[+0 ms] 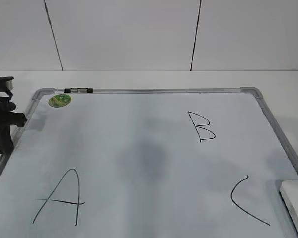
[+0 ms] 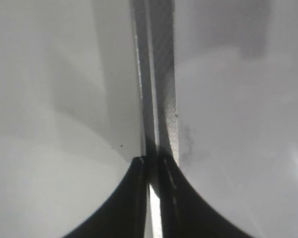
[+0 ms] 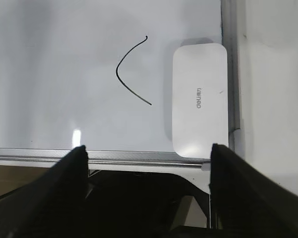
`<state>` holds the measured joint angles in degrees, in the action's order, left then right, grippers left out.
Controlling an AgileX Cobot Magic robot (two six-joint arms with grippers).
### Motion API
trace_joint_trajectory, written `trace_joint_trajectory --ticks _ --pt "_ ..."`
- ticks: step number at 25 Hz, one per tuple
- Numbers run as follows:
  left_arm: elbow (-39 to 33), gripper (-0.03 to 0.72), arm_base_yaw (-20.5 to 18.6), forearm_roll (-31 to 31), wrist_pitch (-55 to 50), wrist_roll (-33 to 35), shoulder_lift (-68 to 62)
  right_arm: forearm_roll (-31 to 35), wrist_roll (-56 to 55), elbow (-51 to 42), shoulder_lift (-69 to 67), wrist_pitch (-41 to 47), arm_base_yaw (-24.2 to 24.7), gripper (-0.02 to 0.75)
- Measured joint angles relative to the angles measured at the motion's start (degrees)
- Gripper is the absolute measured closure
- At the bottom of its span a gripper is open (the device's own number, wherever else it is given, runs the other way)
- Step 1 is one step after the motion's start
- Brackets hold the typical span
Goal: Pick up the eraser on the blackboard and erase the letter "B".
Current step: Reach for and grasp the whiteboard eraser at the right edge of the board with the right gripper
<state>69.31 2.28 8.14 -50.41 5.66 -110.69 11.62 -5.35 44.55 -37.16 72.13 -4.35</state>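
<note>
Nothing done yet. Right gripper point(image 3: 148, 153) hovering spread wide, eraser point(image 3: 199, 99) lying ahead and slightly right on blackboard point(image 1: 139, 148). Letter "B" point(image 1: 201, 126) remaining intact. Left gripper point(image 2: 154, 171) seemingly pressed together, idling at the frame.

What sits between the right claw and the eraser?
Nothing visible. The right claw is open, above the board's near edge, and the eraser lies flat just ahead by the board's right frame, beside the "C".

A white table point(image 1: 139, 78) runs to a far wall of pale panels point(image 1: 124, 34), split by two thin dark seams; lighting is soft and even.
</note>
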Motion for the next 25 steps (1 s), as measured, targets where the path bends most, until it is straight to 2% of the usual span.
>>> trace_joint_trajectory --ticks 13,20,25 --pt "0.00 0.666 0.00 0.00 0.00 -0.61 0.00 -4.35 0.00 0.00 -1.15 0.00 0.00 0.151" --pt "0.00 0.666 0.00 0.00 0.10 -0.61 0.00 -3.70 -0.45 0.00 -9.24 -0.09 0.00 0.092" --pt "0.00 0.666 0.00 0.09 0.10 -0.61 0.00 -4.84 -0.45 0.00 -14.78 -0.43 0.00 0.088"
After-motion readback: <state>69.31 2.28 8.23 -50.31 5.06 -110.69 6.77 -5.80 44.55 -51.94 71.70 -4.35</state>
